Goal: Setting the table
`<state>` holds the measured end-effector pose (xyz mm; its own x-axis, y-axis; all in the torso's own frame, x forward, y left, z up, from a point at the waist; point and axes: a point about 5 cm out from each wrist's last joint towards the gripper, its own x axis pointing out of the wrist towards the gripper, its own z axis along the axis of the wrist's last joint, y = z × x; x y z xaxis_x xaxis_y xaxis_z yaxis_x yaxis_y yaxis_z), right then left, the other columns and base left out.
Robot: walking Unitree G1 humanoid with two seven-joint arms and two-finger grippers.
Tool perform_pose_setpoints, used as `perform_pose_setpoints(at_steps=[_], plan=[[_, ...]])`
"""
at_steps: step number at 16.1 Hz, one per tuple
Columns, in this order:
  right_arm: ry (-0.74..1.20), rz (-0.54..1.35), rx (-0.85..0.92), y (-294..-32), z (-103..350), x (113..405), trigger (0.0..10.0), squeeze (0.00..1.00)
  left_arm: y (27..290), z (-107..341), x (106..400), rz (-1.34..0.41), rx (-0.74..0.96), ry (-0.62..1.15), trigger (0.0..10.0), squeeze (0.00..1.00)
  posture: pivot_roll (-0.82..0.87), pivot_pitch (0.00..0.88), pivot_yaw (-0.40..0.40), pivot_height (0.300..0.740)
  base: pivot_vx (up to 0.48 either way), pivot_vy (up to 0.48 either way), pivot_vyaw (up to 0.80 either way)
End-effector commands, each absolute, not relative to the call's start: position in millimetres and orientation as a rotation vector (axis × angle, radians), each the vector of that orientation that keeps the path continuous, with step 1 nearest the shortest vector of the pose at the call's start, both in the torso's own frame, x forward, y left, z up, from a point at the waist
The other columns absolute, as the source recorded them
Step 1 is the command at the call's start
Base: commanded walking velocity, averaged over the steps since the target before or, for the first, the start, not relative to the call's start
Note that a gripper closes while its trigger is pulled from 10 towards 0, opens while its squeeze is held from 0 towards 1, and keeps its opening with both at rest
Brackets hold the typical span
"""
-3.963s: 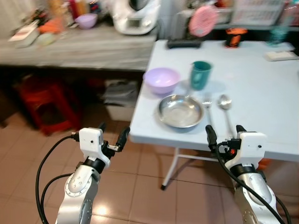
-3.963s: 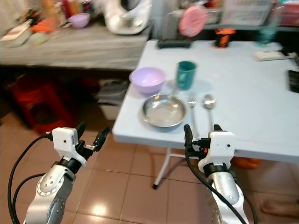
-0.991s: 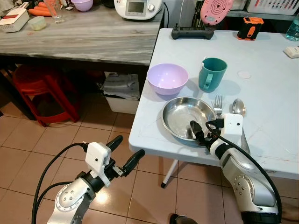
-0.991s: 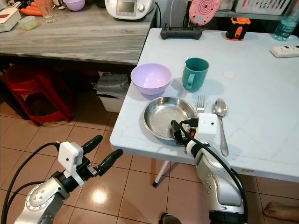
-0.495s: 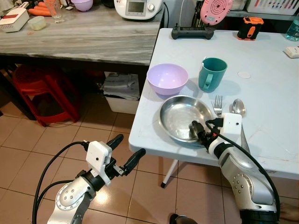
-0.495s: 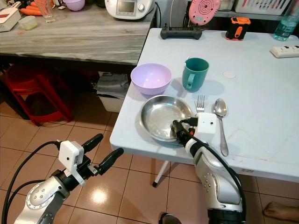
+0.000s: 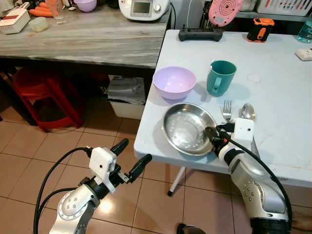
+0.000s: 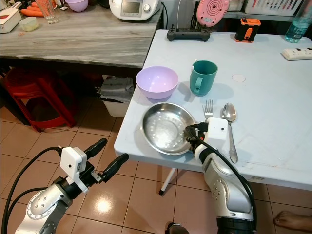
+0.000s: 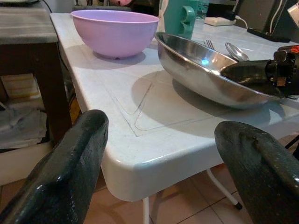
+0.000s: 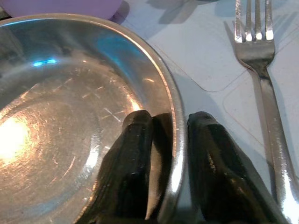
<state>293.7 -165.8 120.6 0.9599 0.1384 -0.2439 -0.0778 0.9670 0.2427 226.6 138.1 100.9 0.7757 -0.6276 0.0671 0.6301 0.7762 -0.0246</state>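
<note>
Fingers of the right gripper [image 10: 166, 154] are clenched on the rim of the round, shiny steel plate [image 7: 187, 129], one inside, one outside. The plate sits tilted near the white table's [image 7: 278, 87] front-left corner, just left of the fork [image 7: 227, 109] and spoon [image 7: 248, 112], whose handles point toward the robot. The left gripper [image 7: 130, 158] hangs spread wide, grasping nothing.
</note>
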Motion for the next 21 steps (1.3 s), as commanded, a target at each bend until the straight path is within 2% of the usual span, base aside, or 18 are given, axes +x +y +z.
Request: perform_pose_setpoints(at_steps=[1,13,15,16,18,21], plan=[[0.347,0.101,0.256,-163.8,103.9,286.6,0.0,0.0,136.6,100.5,227.4,-0.699,-0.031,-0.055,10.0,0.0,-0.08,0.14,0.034,0.74,0.0,0.0,0.0],[0.337,0.037,0.329,-165.7,107.5,288.4,0.0,0.0,135.5,104.5,235.6,-0.627,-0.056,-0.08,10.0,0.0,-0.09,0.121,0.031,0.74,0.0,0.0,0.0],[0.32,0.008,0.306,-168.1,110.5,288.2,1.4,0.0,145.4,99.8,246.6,-0.535,-0.05,-0.059,10.0,0.0,-0.09,0.121,0.031,0.74,0.0,0.0,0.0],[0.311,0.003,0.295,-168.7,111.4,288.3,10.0,0.0,151.9,97.6,253.7,-0.462,-0.032,-0.046,10.0,0.0,-0.1,0.11,0.029,0.74,0.0,0.0,0.0],[0.265,-0.011,0.283,-168.8,116.6,287.9,10.0,0.0,167.2,93.6,267.9,-0.309,-0.031,-0.013,10.0,0.0,-0.1,0.105,0.031,0.74,0.0,0.0,0.0],[0.229,-0.007,0.23,-164.0,123.2,287.1,10.0,0.0,177.4,96.7,279.9,-0.225,-0.1,-0.037,10.0,0.0,-0.1,0.098,0.031,0.74,0.0,0.0,0.0]])
